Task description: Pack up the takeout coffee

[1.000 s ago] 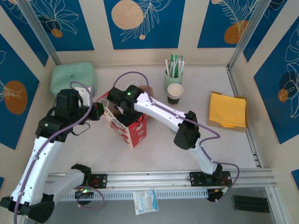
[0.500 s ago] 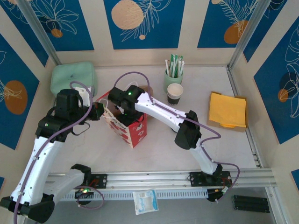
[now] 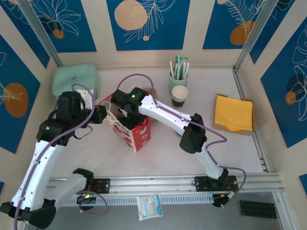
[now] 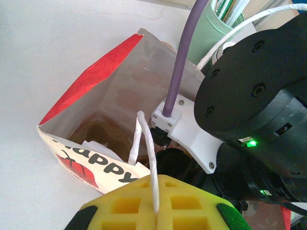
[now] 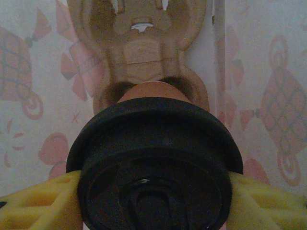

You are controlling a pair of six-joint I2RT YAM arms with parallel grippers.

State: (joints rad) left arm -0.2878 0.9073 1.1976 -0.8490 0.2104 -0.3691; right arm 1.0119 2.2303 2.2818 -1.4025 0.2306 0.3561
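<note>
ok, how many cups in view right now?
3: mint-green cup of sticks at the back; black-sided paper cup just in front of it; takeout coffee held by the right gripper inside the bag. Others may be hidden.

This is a robot test booth dressed up as a coffee-shop counter, not a real café. Blue-and-cream printed wall panels with leaf drawings [image 3: 144, 24] hang between bare aluminium posts [image 3: 39, 33]. A white left arm [image 3: 41, 163] and a white right arm [image 3: 165, 114] are bolted to a slotted aluminium rail [image 3: 158, 184] (hardly shop furniture). On the white bench [image 3: 163, 158] sit takeaway props: a mint-green cup of wrapped sticks [image 3: 176, 79], a black-sided paper cup [image 3: 180, 96], a stack of yellow paper napkins [image 3: 233, 112] and a red-and-white paper carrier bag [image 3: 139, 134].
</note>
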